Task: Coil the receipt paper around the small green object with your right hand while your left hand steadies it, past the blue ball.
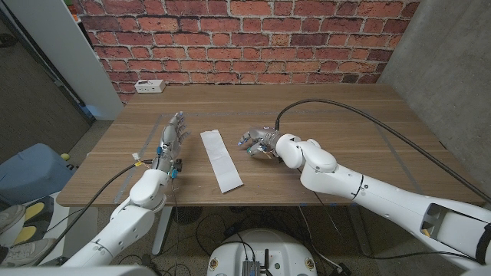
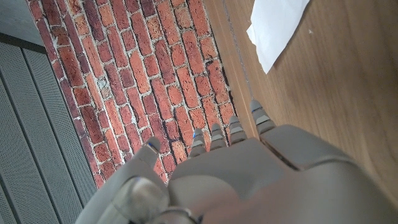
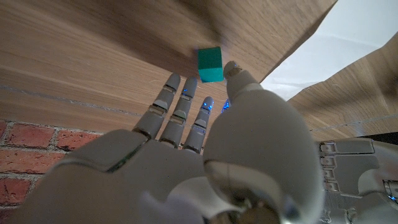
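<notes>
A white strip of receipt paper point(image 1: 220, 159) lies flat along the middle of the table; its end shows in the left wrist view point(image 2: 273, 25) and part of it in the right wrist view point(image 3: 339, 46). My right hand point(image 1: 258, 142) hovers low just right of the strip, fingers spread toward it and holding nothing. A small green cube point(image 3: 210, 64) sits on the wood right at that hand's thumb tip; I cannot tell whether they touch. My left hand point(image 1: 173, 135) stretches out left of the strip, fingers straight and apart from the paper, empty.
A white power strip point(image 1: 149, 87) lies at the table's far left corner, against the brick wall. A blue bin point(image 1: 31, 172) stands on the floor to the left. Bare wood lies to the right of my right arm.
</notes>
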Tool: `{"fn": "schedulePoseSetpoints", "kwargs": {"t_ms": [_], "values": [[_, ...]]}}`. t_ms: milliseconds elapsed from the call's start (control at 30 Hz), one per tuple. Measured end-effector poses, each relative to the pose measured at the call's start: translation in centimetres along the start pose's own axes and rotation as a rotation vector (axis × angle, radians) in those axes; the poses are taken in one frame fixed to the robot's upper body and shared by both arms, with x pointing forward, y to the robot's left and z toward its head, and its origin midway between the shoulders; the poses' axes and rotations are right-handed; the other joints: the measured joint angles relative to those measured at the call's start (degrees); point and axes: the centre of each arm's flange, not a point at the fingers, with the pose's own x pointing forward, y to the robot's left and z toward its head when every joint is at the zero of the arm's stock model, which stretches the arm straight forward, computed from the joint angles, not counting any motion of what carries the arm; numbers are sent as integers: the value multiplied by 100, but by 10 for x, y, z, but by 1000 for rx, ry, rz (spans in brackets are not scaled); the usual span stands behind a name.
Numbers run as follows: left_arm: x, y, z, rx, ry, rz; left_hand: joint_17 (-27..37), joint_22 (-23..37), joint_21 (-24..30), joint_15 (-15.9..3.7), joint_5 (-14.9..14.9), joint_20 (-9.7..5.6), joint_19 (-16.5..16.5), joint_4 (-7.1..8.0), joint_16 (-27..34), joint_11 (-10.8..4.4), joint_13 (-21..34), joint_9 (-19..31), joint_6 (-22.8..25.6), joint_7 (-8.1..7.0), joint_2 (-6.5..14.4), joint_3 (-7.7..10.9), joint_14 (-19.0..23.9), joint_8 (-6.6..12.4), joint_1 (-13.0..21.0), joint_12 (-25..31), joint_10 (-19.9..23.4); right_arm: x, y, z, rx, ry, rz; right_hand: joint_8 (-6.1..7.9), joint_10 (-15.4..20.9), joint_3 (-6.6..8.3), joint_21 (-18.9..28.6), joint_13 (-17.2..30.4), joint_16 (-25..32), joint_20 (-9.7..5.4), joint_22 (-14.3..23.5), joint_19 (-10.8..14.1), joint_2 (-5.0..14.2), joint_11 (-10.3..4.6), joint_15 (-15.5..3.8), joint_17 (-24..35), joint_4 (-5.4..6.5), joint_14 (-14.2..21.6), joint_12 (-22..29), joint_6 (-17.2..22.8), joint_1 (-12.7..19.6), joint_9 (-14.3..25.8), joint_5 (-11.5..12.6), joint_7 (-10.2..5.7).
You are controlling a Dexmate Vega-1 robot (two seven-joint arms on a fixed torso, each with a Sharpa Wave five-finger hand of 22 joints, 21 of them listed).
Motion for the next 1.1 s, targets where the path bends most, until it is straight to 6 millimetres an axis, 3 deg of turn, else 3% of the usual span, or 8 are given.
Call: {"fn": "schedulePoseSetpoints", "kwargs": {"t_ms": [167, 333, 433, 600, 700, 800, 900, 1100], "values": [[-5, 1, 2, -1, -8, 6, 0, 0, 0, -21, 0, 0, 0, 0, 0, 0, 0, 0, 20, -20, 0, 0, 21, 0, 0, 0, 0, 5, 4, -3, -6, 12, 9, 0, -3, 77, 1, 0, 0, -61, 5, 0, 90, -3, 0, 15, -72, 0, 0, 0, 269, 0, -42, 0], [-7, 1, 3, 0, -13, 10, 0, -1, 0, -21, 0, 0, 0, 0, 0, 0, 0, 0, 20, -20, 0, 0, 21, 0, 0, 0, 0, 8, 6, -6, -14, 24, 14, 0, 22, 311, 45, -26, -90, -143, 23, -82, 241, -66, 20, -1, -103, 51, 0, 190, 754, 0, -128, 22], [-9, 1, 4, 2, -15, 11, 0, -1, 0, -21, 0, 0, -1, 0, 0, 0, 0, -1, 19, -20, 0, 0, 21, 0, 0, 0, 0, 11, 6, -8, -18, 32, 10, 108, 182, 350, 96, -26, -71, -185, 34, -80, 270, -117, 9, 22, -75, 240, 48, 502, 975, 1, -216, 127], [-12, 1, 6, 4, -19, 14, 0, -1, 0, -21, 0, 0, -1, 0, 0, 0, 0, -1, 19, -20, 0, 0, 21, 0, 0, 0, 0, 13, 9, -13, -20, 33, -7, 427, 1038, 106, 451, 102, 511, -316, 66, 207, 275, -49, -63, 528, 51, 1135, 442, 1628, 1217, 37, -384, 613], [-13, 0, 8, 4, -22, 15, 0, -1, 0, -21, 0, 0, -1, 25, 0, -12, 0, -1, 19, -20, 0, -25, 20, 0, 0, 0, 12, 14, 10, -14, -13, 20, -25, 635, 1346, -69, 603, 206, 621, -256, 69, 296, 236, -11, -103, 703, 109, 1353, 599, 2201, 1234, 75, -402, 798], [-14, 0, 8, 6, -20, 20, 0, -1, 0, -21, 0, 0, -1, 25, 0, -31, 0, -1, 19, -20, 0, -25, 21, 0, 0, 0, 31, 14, 11, -17, -4, 10, -42, 778, 1479, -180, 667, 259, 604, -223, 70, 330, 156, 1, -126, 741, 217, 1415, 660, 2344, 1159, 92, -399, 748], [-16, -1, 7, 7, -15, 25, 0, -1, -1, -21, 0, 0, -1, 25, 0, -31, 0, -1, 19, -20, 0, -25, 21, 0, 0, 0, 30, 14, 12, -21, 4, 8, -51, 825, 1505, -267, 710, 282, 508, -201, 68, 352, 145, 11, -113, 727, 288, 1443, 682, 2364, 969, 93, -398, 727], [-24, -2, 2, 10, 7, 41, 0, -2, -1, -20, 0, 0, -1, 25, 0, -31, 0, -1, 19, -20, 0, -25, 21, 0, 0, 0, 30, 12, 13, -22, 35, -31, -87, 837, 1538, -244, 710, 308, 406, -156, 50, 346, 150, 44, -134, 679, 314, 1484, 705, 2363, 733, 93, -396, 725]]}}
